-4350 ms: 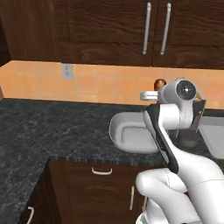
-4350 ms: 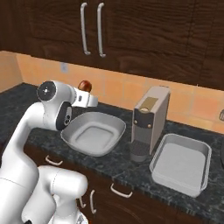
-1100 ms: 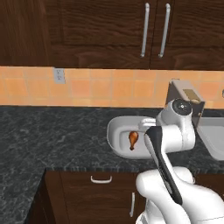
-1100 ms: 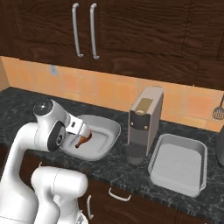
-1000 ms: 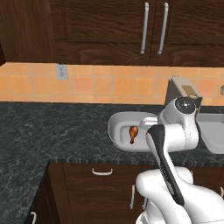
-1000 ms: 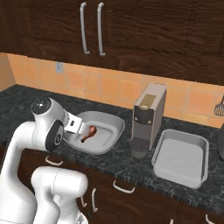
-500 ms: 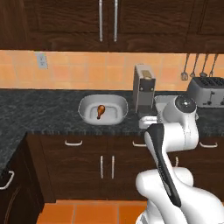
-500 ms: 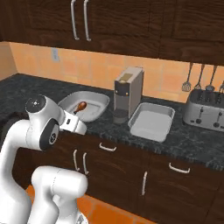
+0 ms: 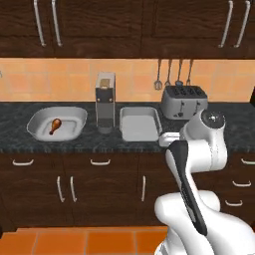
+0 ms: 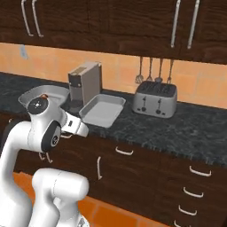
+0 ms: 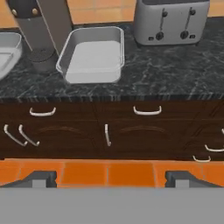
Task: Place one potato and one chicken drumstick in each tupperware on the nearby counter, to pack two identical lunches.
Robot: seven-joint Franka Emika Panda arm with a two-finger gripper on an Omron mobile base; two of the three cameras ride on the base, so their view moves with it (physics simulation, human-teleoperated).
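Brown drumstick (image 9: 55, 125) lies in the rounded tupperware (image 9: 37, 130) on the counter (image 9: 64, 142); rectangular tupperware (image 11: 92, 56) is bare. Gripper (image 11: 109, 178) jaws apart, holding nothing. Drumstick likely light, firm, slick-skinned; best pinched across the meaty end. No potato seen.

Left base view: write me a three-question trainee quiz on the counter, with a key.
1. True or false: the drumstick lies in the rounded tupperware.
2. What stands between the two tupperware? A) toaster B) coffee machine C) kettle
3. Fill in: the rectangular tupperware holds ____.

Key:
1. True.
2. B, the coffee machine; the toaster stands to the right of the rectangular one.
3. Nothing; no potato or drumstick is in it yet.
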